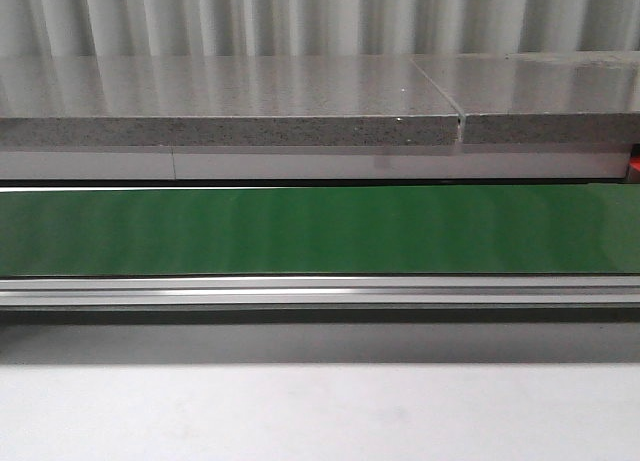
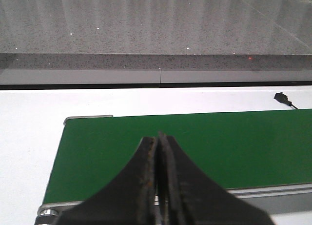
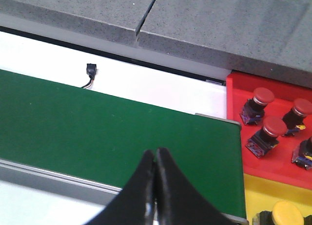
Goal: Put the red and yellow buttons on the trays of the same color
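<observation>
In the right wrist view a red tray [image 3: 234,95] holds several red buttons, such as one [image 3: 263,94] and another [image 3: 274,127]. Below it a yellow tray [image 3: 258,191] holds a yellow button [image 3: 287,213], partly cut off by the frame edge. My right gripper [image 3: 155,152] is shut and empty over the green belt [image 3: 97,127], to the left of the trays. My left gripper [image 2: 158,136] is shut and empty over the left end of the belt [image 2: 219,147]. In the front view the belt [image 1: 320,231] carries nothing, and neither gripper shows there.
A grey stone ledge [image 1: 230,111] runs behind the belt. A metal rail [image 1: 320,291] edges the belt's near side, with white table [image 1: 320,411] in front. A small black connector [image 3: 90,71] with a wire lies on the white surface behind the belt.
</observation>
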`<state>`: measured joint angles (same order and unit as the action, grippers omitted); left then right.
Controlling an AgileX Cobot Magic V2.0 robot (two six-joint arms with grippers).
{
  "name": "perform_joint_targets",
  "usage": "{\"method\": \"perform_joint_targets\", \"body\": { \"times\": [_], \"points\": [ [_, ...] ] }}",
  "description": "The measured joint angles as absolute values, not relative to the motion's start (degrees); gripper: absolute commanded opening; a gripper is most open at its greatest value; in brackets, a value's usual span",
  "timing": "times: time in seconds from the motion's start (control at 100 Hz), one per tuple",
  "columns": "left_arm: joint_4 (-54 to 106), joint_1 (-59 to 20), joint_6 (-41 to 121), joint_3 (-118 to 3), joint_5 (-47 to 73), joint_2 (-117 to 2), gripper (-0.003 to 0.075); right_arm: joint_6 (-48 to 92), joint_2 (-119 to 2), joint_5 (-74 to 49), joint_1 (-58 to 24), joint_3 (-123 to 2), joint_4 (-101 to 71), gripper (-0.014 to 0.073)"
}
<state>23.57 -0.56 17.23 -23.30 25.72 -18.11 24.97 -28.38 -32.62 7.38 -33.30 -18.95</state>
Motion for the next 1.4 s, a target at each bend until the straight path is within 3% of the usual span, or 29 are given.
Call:
{"method": "perform_joint_targets", "body": {
  "times": [0.29, 0.69, 1.14, 1.4],
  "points": [
    [23.57, -0.56, 17.23, -23.30, 25.72, -18.11, -0.0020, 22.81, -25.22, -22.34, 2.80, -25.47, -15.96, -0.0068],
    [23.57, -0.56, 17.23, -23.30, 25.72, -18.11, -0.0020, -1.98, -14.87, -13.72, 0.63, -11.56, 4.28, -0.0068],
    [23.57, -0.56, 17.23, -23.30, 25.72, -18.11, -0.0020, -3.34, -1.10, -8.42, 0.63, 1.09, 5.16, -0.0068],
    [23.57, -0.56, 17.23, -23.30, 25.72, -18.11, -0.0020, -3.34, 0.53, -7.19, 0.63, 1.62, 5.16, -0.0068]
  ]
}}
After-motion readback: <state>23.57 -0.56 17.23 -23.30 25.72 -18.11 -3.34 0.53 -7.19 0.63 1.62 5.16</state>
